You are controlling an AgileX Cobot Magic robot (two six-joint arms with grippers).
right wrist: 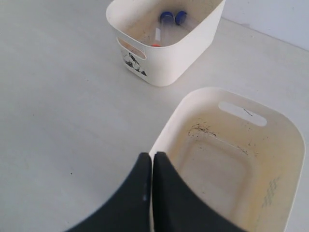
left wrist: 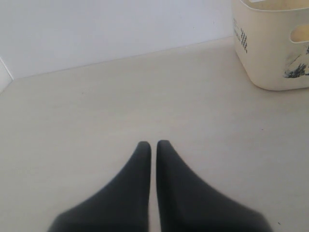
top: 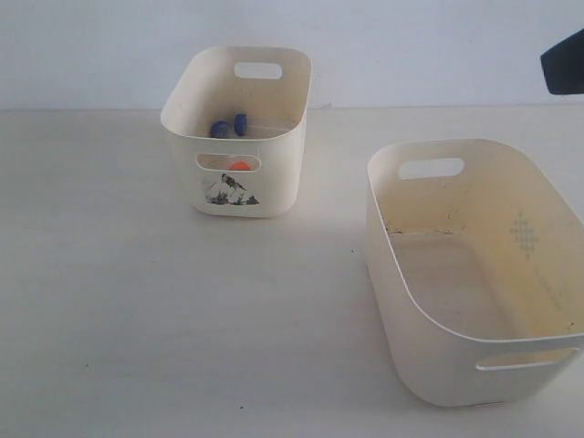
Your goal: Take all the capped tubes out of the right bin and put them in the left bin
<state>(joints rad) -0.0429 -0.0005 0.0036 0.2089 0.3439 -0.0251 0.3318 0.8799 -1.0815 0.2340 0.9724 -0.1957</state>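
Two blue-capped tubes and one orange cap in the left bin

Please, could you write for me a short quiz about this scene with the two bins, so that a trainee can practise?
1. Which cap colours do the capped tubes in the left bin show?
A. blue only
B. blue and orange
C. green and orange
2. True or false: capped tubes are visible inside the right bin.
3. Fill in the word: the right claw is ___ (open or shut).

Key:
1. B
2. False
3. shut
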